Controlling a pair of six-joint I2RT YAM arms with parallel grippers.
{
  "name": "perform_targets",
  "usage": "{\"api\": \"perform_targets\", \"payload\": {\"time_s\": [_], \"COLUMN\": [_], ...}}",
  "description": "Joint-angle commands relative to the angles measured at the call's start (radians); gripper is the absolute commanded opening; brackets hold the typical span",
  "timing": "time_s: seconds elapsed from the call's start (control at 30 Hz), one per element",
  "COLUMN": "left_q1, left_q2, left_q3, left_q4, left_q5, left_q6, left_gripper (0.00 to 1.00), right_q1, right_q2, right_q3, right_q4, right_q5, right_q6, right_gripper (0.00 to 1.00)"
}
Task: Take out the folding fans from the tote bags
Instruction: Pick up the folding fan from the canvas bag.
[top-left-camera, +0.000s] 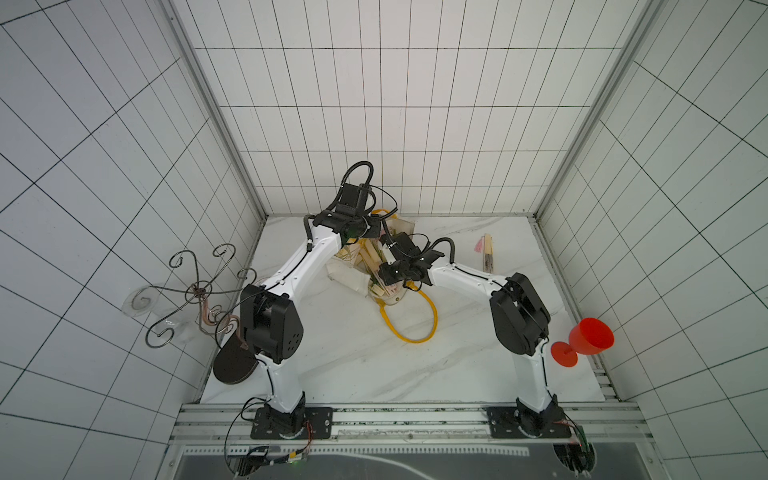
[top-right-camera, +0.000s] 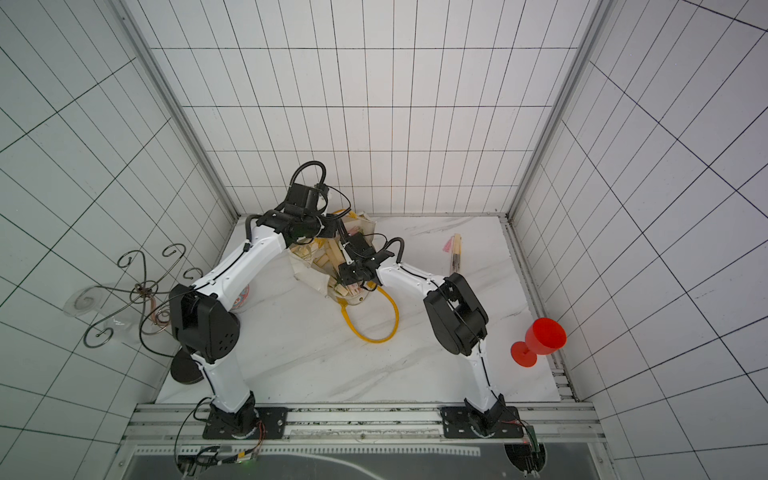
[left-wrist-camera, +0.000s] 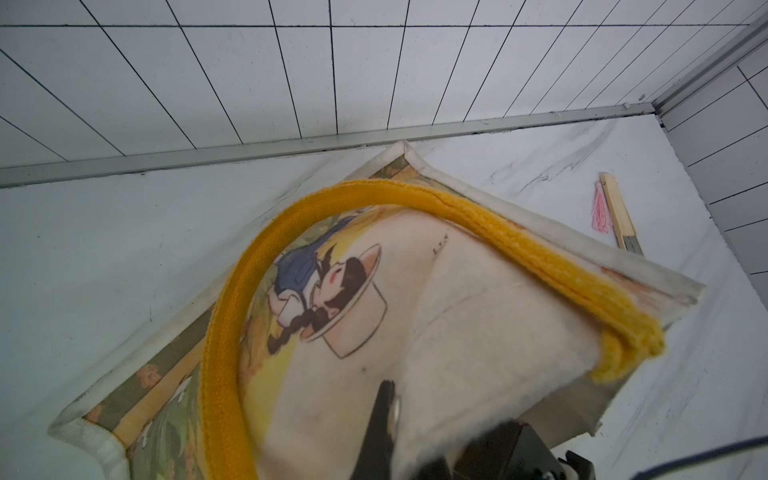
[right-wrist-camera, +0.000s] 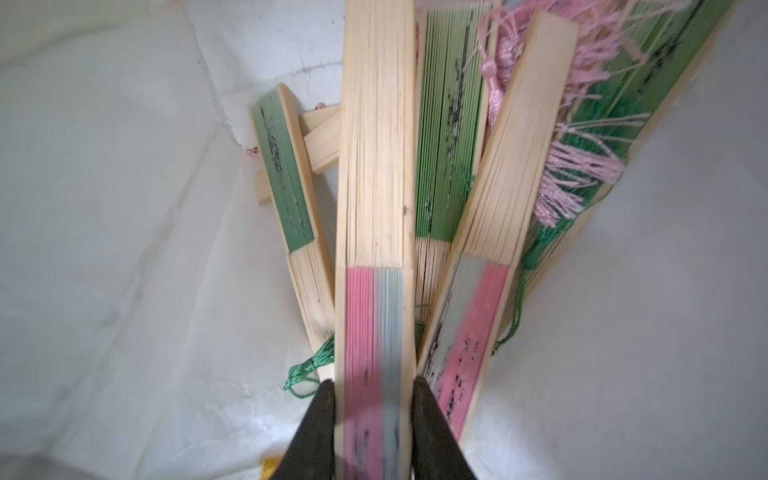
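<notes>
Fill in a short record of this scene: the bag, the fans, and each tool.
bag: cream tote bag, yellow handles, mouth open on the table
fans inside: several closed fans, green or pink folds
fan outside: one fan with pink tassel on the table
left tool: shut on the tote bag's fabric
right tool: inside the bag, closed on a pink-and-grey fan

One cream-white canvas tote bag (top-left-camera: 345, 274), two mustard-yellow loop handles (top-left-camera: 409, 340). Inside, right wrist view: two pink-and-grey-fold bamboo fans (right-wrist-camera: 374, 208), three green-fold bamboo fans (right-wrist-camera: 286, 178) at least, two plain bamboo ends (right-wrist-camera: 322, 141) underneath, two green cord tassels (right-wrist-camera: 307, 372); beyond that, too tangled to count. One bamboo fan with pink tassel (top-left-camera: 485, 249) out on the one white marble-look tabletop (top-left-camera: 353, 365). One red plastic goblet (top-left-camera: 592, 334). One curly black wire stand (top-left-camera: 195, 291). Two white-and-black robot arms (top-left-camera: 299, 266).
</notes>
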Motion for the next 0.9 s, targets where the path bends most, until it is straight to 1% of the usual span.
{"api": "perform_targets", "payload": {"time_s": [0.0,0.13,0.4,0.6,0.87], "left_q1": [-0.006,-0.006,-0.006,-0.005,-0.005], "left_q2": [-0.032,-0.034,-0.035,-0.041,-0.037], "left_q3": [-0.009,-0.007,-0.005,-0.001,-0.002], "left_q4": [-0.007,-0.007,-0.004,0.004,0.006], "left_q5": [0.01,0.004,-0.006,-0.014,-0.022], "left_q6": [0.0,0.0,-0.007,-0.014,-0.023], "left_gripper": [0.0,0.0,0.0,0.0,0.0], "right_q1": [0.002,0.004,0.005,0.01,0.011], "right_q2": [-0.065,-0.117,-0.256,-0.374,-0.557], "right_q3": [0.025,-0.012,-0.138,-0.26,-0.428], "right_q4": [-0.039,-0.06,-0.068,-0.082,-0.09], "right_q5": [0.016,0.024,0.026,0.038,0.07], "right_q6": [0.011,0.021,0.051,0.069,0.104], "right_gripper": [0.23,0.21,0.16,0.1,0.09]}}
